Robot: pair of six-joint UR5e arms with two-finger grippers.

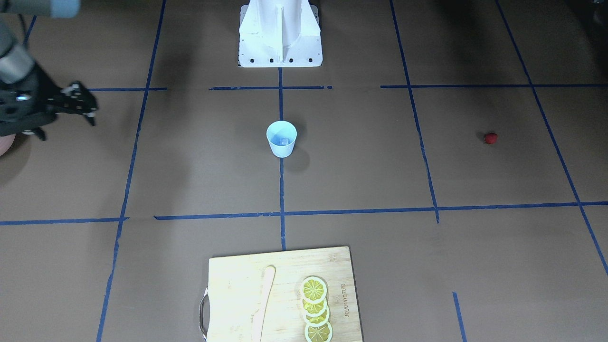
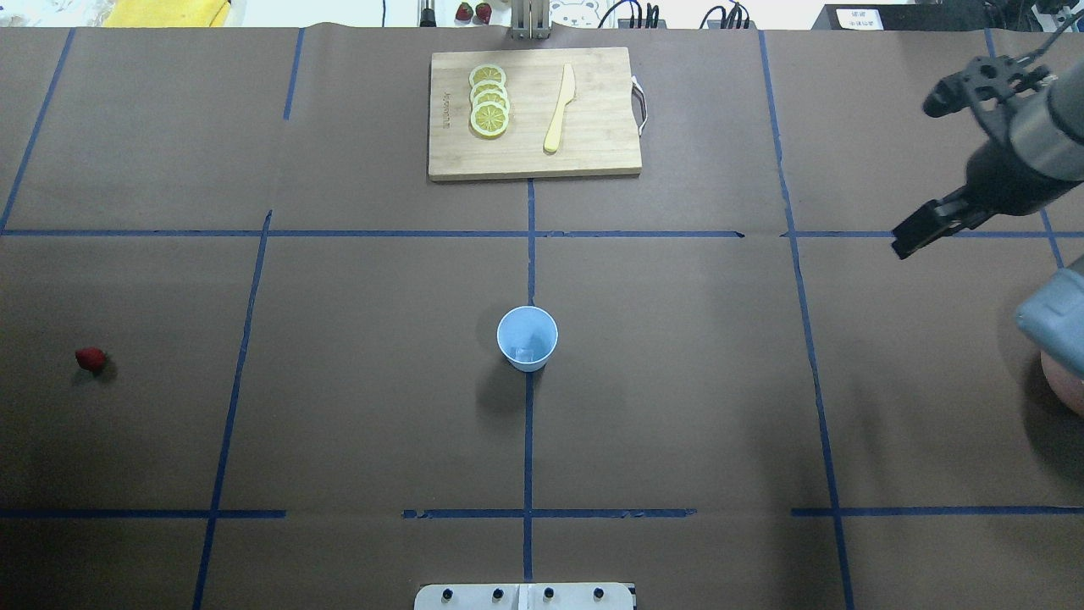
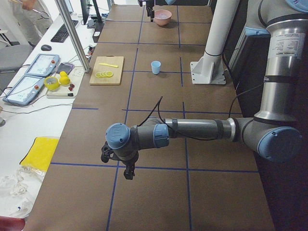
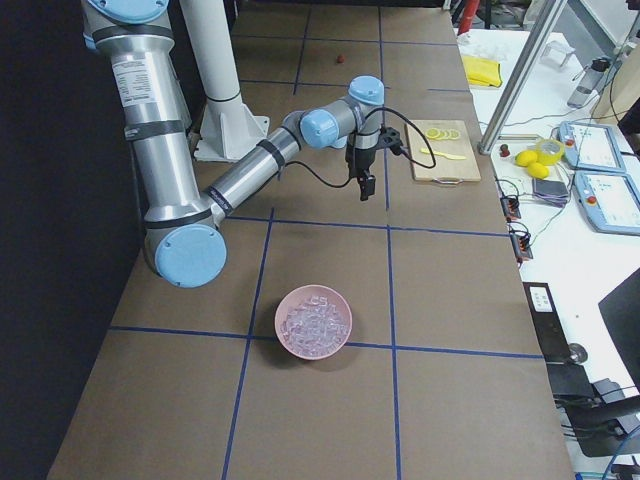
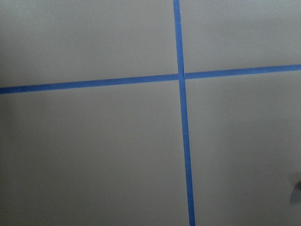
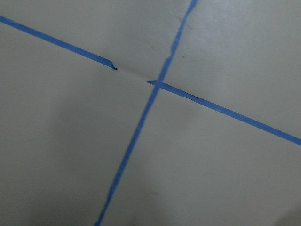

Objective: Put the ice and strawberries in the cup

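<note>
The light blue cup (image 2: pixel 527 337) stands upright at the middle of the table, also in the front view (image 1: pixel 281 137). One ice cube (image 1: pixel 285 141) lies inside it. The red strawberry (image 2: pixel 91 358) lies alone far off on the robot's left side, also in the front view (image 1: pixel 490 137). My right gripper (image 2: pixel 902 244) hangs above the table far right of the cup, seen edge-on, so I cannot tell whether it is open. My left gripper (image 3: pixel 126 171) shows only in the left side view, above bare table; I cannot tell its state.
A pink bowl (image 4: pixel 314 322) heaped with ice cubes sits on the robot's right, near the right gripper. A wooden cutting board (image 2: pixel 593 152) with lemon slices (image 2: pixel 489 100) and a knife (image 2: pixel 559 108) lies at the far edge. The arms' white base (image 1: pixel 280 33) stands behind the cup.
</note>
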